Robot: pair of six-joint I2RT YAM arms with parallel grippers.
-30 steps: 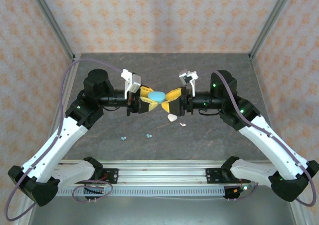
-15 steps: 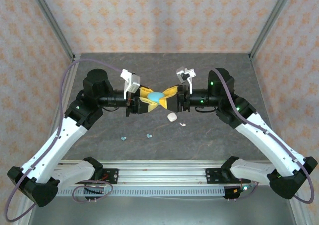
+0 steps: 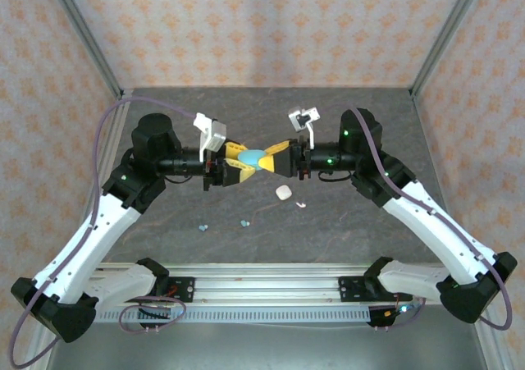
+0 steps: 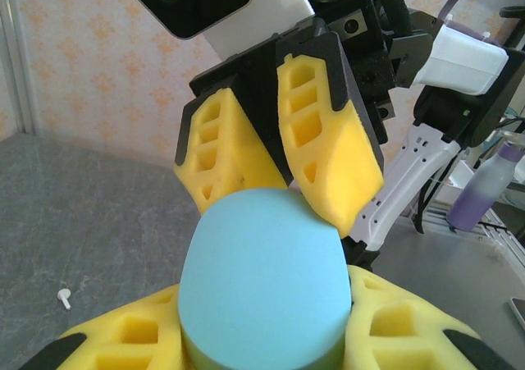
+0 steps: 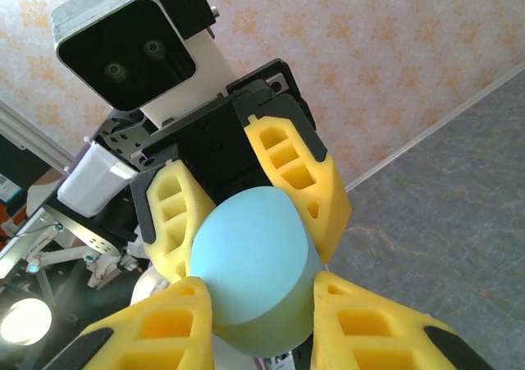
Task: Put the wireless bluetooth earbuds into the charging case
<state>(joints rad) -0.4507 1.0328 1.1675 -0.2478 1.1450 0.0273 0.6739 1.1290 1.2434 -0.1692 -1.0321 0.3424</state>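
Observation:
A pale teal pebble-shaped charging case hangs in the air over the middle of the table. My left gripper is shut on it from the left, and my right gripper is shut on it from the right. In the left wrist view the case sits between my own yellow fingers, with the right arm's fingers pressed against its far end. The right wrist view shows the case pinched the same way. Two teal earbuds and a white earbud lie on the table.
A white pebble-shaped case lies on the dark table just below the grippers. A small white earbud shows on the table in the left wrist view. Patterned walls and metal posts enclose the table.
My right gripper has closed its fingers onto the teal case. Both grippers and the case have stayed almost where they were.

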